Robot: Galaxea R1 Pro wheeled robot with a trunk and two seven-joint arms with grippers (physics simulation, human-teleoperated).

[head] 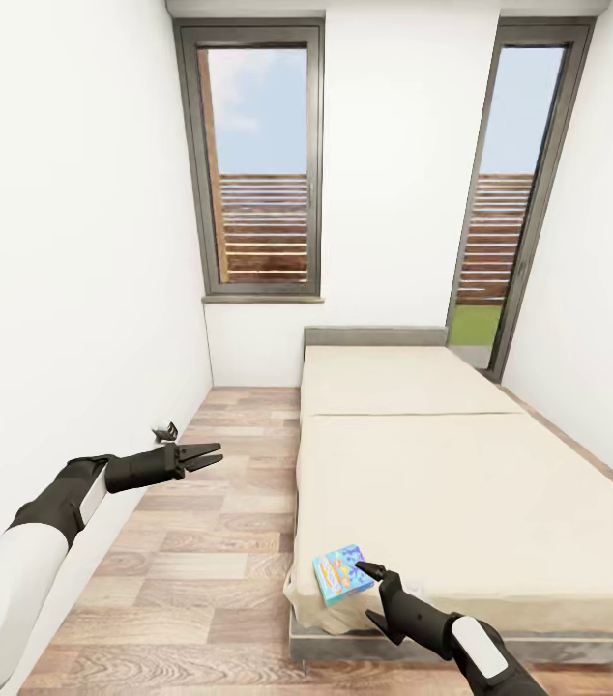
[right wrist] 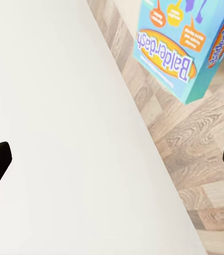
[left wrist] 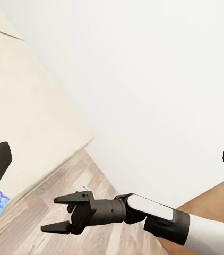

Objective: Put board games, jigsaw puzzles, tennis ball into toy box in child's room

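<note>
White walls and a plank floor (head: 210, 541) frame the bed (head: 442, 483). A small blue board game (head: 338, 572) overhangs its near left corner. The right gripper (head: 372, 592) hovers just beside the box, jaws open. The left gripper (head: 205, 454) hangs over the floor, jaws open too.

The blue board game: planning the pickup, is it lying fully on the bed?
No. The blue board game sits at the bed's near corner, overhanging the edge, tilted.

Small blue board game (right wrist: 189, 45) at the bed's (head: 461, 483) near corner read "Balderdash" in purple on yellow; smaller print was illegible.
</note>
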